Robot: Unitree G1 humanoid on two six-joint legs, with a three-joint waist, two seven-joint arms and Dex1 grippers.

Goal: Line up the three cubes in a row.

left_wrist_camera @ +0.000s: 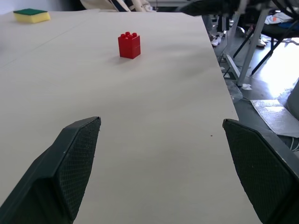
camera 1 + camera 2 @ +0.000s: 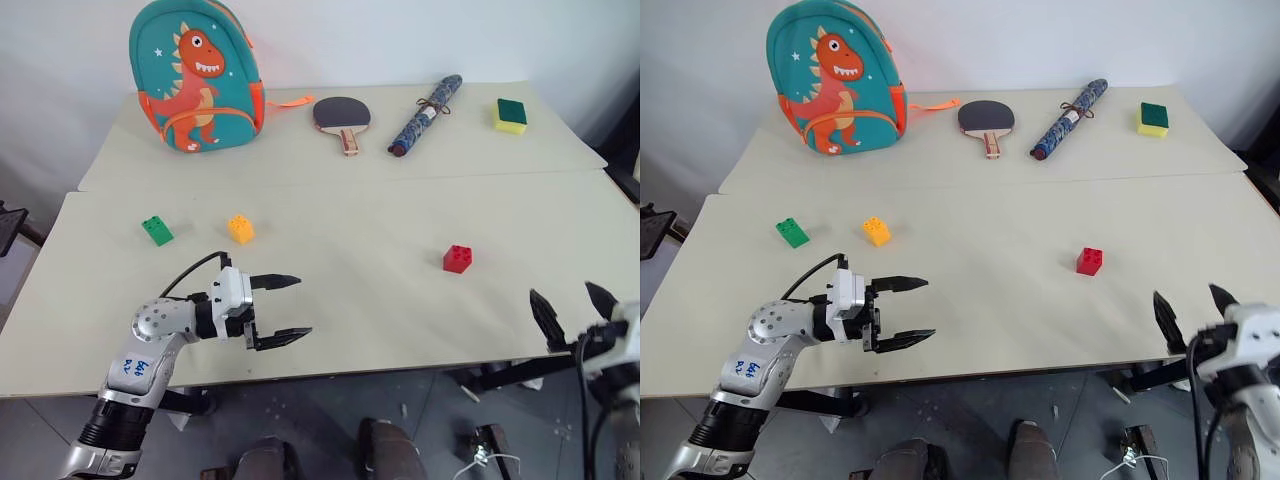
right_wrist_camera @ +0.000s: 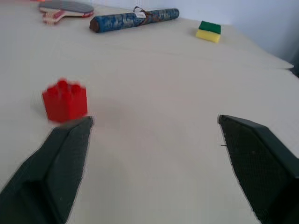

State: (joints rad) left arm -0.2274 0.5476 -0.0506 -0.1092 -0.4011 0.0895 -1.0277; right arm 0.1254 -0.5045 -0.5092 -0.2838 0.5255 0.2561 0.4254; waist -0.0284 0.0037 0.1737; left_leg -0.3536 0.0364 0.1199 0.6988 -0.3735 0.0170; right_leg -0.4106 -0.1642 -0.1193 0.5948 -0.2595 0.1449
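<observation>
Red cube [image 2: 458, 258] sits well apart between 2 spread, empty pincers [image 2: 278, 310] [image 2: 574, 305].

Looks like a robot test room or lab, not a home. Two plain beige tabletops [image 2: 420, 300] pushed together against a bare white wall [image 2: 400, 40], above a grey speckled floor [image 2: 330, 400]. Laid out as unrelated props: a teal dinosaur-print backpack [image 2: 197, 75], a black-faced wooden table-tennis paddle [image 2: 342, 117], a rolled blue patterned tube [image 2: 425, 115], a yellow sponge with green top [image 2: 511, 115]. Metal chair or stand legs [image 1: 243, 51] beside the table edge.
</observation>
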